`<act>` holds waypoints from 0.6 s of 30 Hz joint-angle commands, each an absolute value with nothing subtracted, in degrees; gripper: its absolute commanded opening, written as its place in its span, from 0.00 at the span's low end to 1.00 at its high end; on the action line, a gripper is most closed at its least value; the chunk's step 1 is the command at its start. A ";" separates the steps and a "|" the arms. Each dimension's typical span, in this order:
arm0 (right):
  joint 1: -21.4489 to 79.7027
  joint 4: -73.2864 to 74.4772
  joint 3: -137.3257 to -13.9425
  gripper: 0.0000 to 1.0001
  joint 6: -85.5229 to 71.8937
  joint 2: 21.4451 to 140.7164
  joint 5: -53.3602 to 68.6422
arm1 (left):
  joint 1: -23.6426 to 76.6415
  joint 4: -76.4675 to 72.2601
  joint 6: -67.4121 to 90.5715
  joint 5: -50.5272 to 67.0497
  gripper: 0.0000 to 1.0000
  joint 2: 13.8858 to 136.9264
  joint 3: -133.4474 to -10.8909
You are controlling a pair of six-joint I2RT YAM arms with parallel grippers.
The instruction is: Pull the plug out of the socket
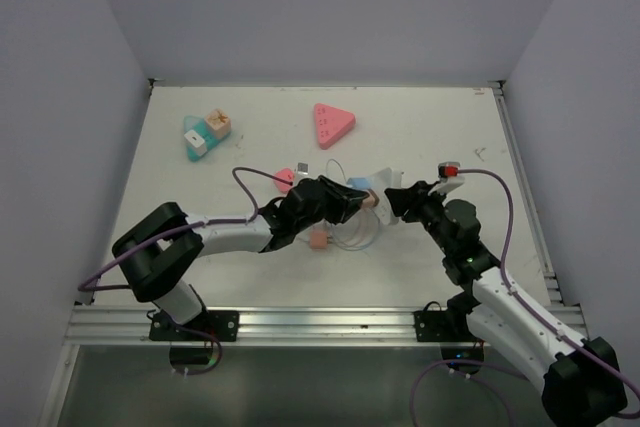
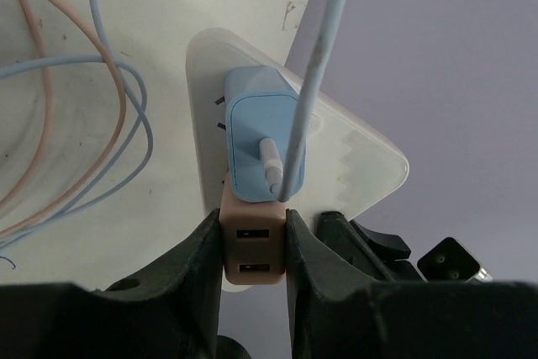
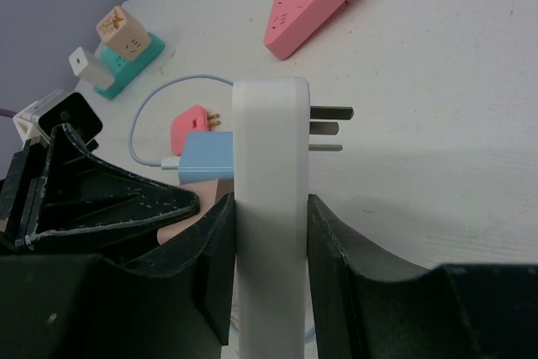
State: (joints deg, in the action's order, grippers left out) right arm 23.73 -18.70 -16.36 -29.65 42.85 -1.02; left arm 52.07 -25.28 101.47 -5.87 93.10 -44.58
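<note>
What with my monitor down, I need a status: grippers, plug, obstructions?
Left gripper shut on peach plug. Right gripper shut on white socket. Plug not yet out. Blue plug and cable right beside it.

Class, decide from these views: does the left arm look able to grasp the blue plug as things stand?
Probably not yet. The left gripper is shut on the peach plug, which sits right beside the blue plug on the white socket; it would have to release first.
</note>
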 commanded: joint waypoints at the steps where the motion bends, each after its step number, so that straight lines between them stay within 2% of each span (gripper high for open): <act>1: 21.80 -16.97 -16.87 0.00 -29.00 42.19 -19.58 | 52.03 -26.55 102.92 -8.52 0.00 86.93 -42.01; 18: 21.71 -16.08 -16.79 0.00 -29.44 42.63 -22.94 | 52.38 -17.76 103.44 -7.03 0.00 74.36 -35.60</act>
